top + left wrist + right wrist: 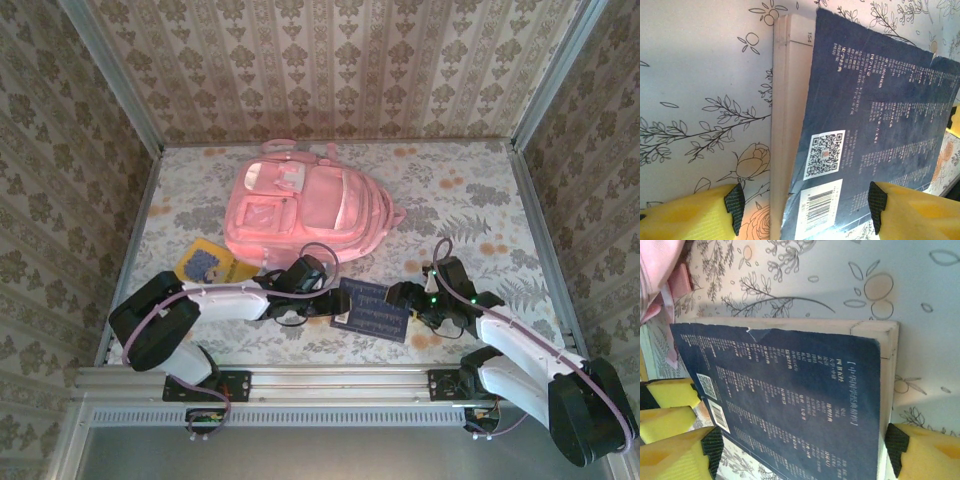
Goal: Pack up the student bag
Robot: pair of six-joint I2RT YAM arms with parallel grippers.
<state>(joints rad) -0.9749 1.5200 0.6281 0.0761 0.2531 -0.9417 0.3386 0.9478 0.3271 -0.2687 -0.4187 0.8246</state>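
Observation:
The student bag (305,210), a large pink backpack, lies flat at the back middle of the table; its pink fabric (657,275) also shows in the right wrist view. A dark blue book (372,310) lies near the front, back cover up, with a QR code and barcode (860,135). My left gripper (805,207) is open over the book's left end: one pad stands off the page edge and the other is above the cover. My right gripper (802,452) is open and straddles the book's (790,400) right end, with one pad off the right edge and the other above the cover.
A yellow and blue booklet (212,263) lies left of the bag's lower corner. Patterned walls and metal rails (540,240) enclose the flowered table. The left gripper's yellow fingers (670,407) show at the book's far end in the right wrist view.

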